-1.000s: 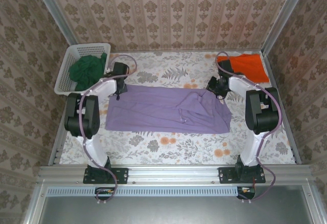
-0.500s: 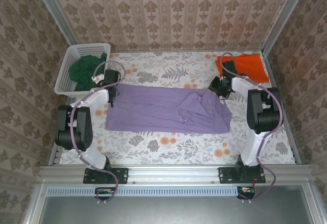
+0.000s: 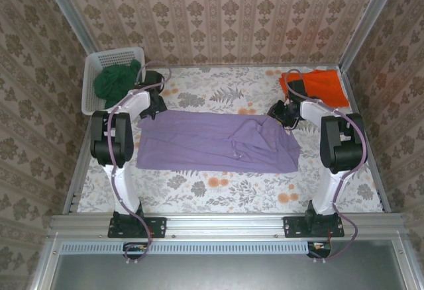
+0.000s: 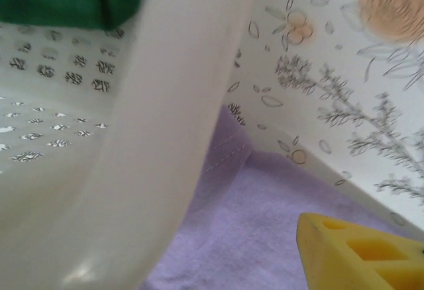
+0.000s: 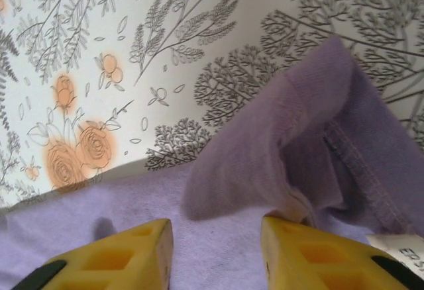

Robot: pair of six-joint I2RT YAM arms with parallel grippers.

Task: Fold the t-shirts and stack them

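The lilac-purple t-shirt (image 3: 218, 141) lies spread across the middle of the table, bunched at its right end. My left gripper (image 3: 154, 108) is at its far left corner, hard against the white basket (image 3: 109, 55). One of its yellow fingers (image 4: 358, 257) hangs over purple cloth (image 4: 265, 217) with nothing in it. My right gripper (image 3: 282, 115) sits at the far right corner, open, its gap (image 5: 215, 230) over a raised purple fold (image 5: 265, 151) that touches the right finger. The orange t-shirt (image 3: 321, 86) lies folded at the back right. The dark green t-shirt (image 3: 114, 81) is heaped in the basket.
The basket wall (image 4: 165, 104) stands very close to the left wrist, tilted at the back left corner. Metal rails edge the floral table (image 3: 218, 191) on both sides, and patterned walls close it in. Bare tabletop runs along the near side.
Both grippers have opened and let go of the purple shirt's far corners. The left arm swung back up beside the basket, which has shifted toward the back and tipped.
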